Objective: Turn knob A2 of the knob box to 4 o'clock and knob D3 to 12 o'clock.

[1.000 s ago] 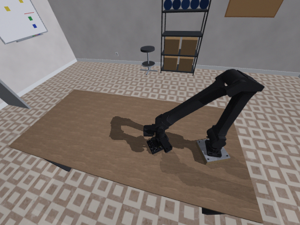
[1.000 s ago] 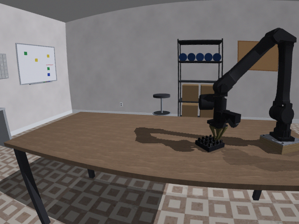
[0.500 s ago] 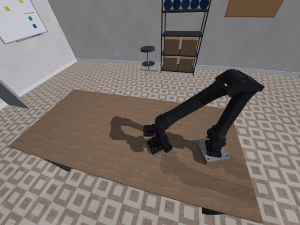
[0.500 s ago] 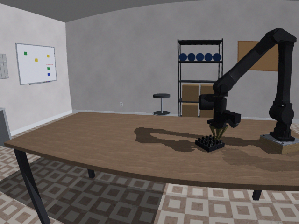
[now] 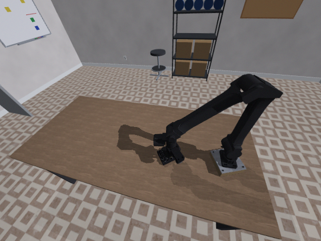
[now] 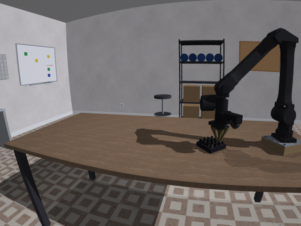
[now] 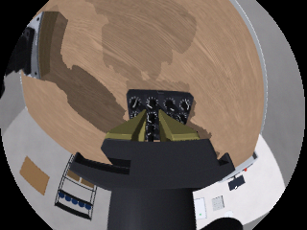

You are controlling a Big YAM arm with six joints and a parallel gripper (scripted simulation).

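From the top view, a black arm [image 5: 207,110] [image 6: 248,63] [image 7: 151,206] reaches in from its base near the right edge of a brown surface [image 5: 85,142] [image 6: 109,150] [image 7: 221,72]. The box [image 5: 163,160] [image 6: 210,150] [image 7: 160,97] sits right of the middle, between the near and far long edges, partly hidden by the wrist. Neither target can be read here. From the exterior view, the box lies flat, well in from the near edge, with its knobs upward. The pincer [image 6: 219,140] [image 7: 153,113] points straight down, its yellowish fingers reaching in among the knobs on the right part of the box. From the wrist view, the fingers are a narrow gap apart; a knob shows between them, but no grip is evident. Four knobs line the box edge farthest from the pincer; others are hidden. The printed names are too small, so whether A2 is at 4 o'clock or D3 at 12 cannot be told. The work looks unfinished: checking both settings probably remains, and withdrawing the arm certainly does.

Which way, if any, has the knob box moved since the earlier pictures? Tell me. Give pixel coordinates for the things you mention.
No, the knob box [image 5: 160,157] [image 6: 210,149] [image 7: 160,92] shows no visible shift against the arm's base plate [image 5: 220,172] [image 6: 283,147].
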